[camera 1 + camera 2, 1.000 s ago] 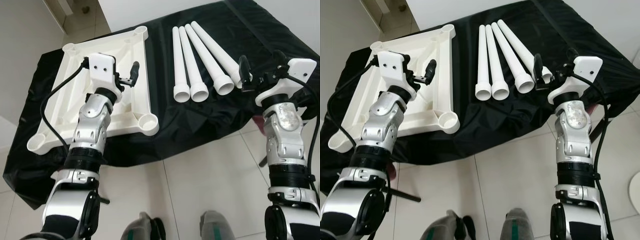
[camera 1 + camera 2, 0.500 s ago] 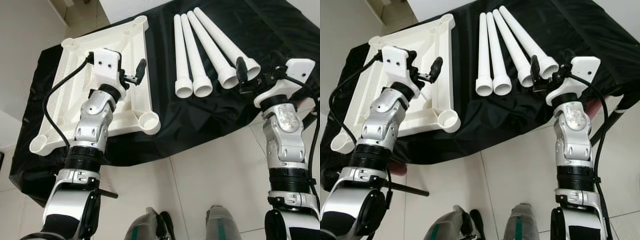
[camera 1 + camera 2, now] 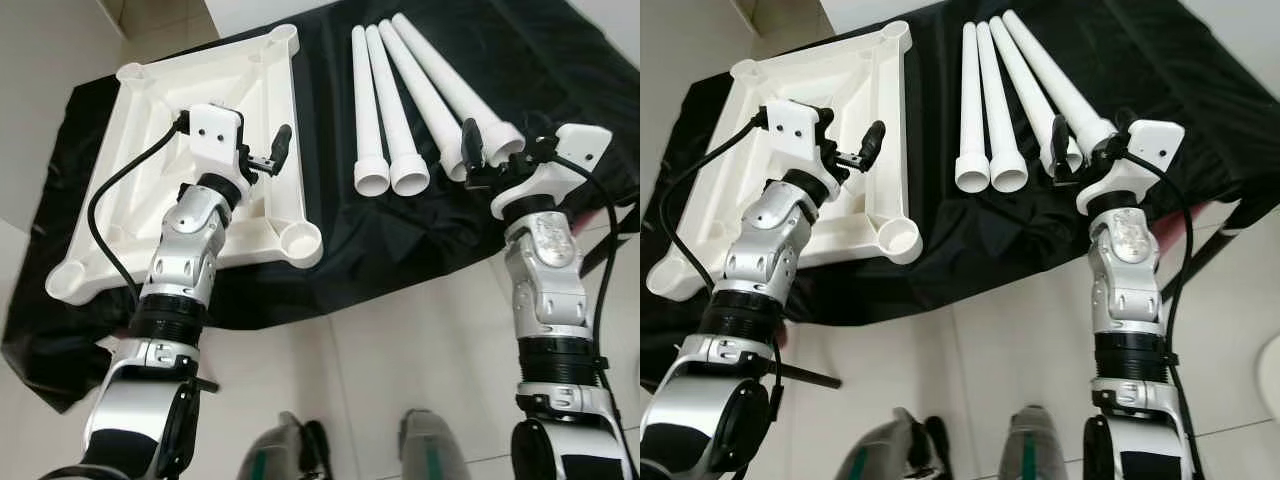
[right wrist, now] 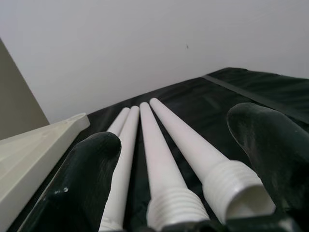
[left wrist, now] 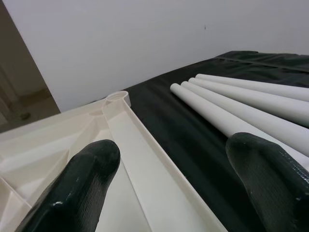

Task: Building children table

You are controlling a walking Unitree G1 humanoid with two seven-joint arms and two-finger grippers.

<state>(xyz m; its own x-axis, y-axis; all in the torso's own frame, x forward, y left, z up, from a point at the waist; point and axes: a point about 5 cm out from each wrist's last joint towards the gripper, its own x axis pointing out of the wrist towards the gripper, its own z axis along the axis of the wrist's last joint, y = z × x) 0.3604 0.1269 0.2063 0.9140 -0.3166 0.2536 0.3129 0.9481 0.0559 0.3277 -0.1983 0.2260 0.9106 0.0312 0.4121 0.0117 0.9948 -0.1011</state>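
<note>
Right gripper, fingers spread wide, straddles the threaded near ends of two table legs on the black-draped table; left gripper, open, hovers over the upturned tabletop. A careless close could pinch both legs.

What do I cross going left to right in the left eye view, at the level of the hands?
Upturned white tabletop → left hand, open over the tabletop's right rim → black cloth → four white legs lying side by side → right hand, open at the threaded ends of the two rightmost legs.
</note>
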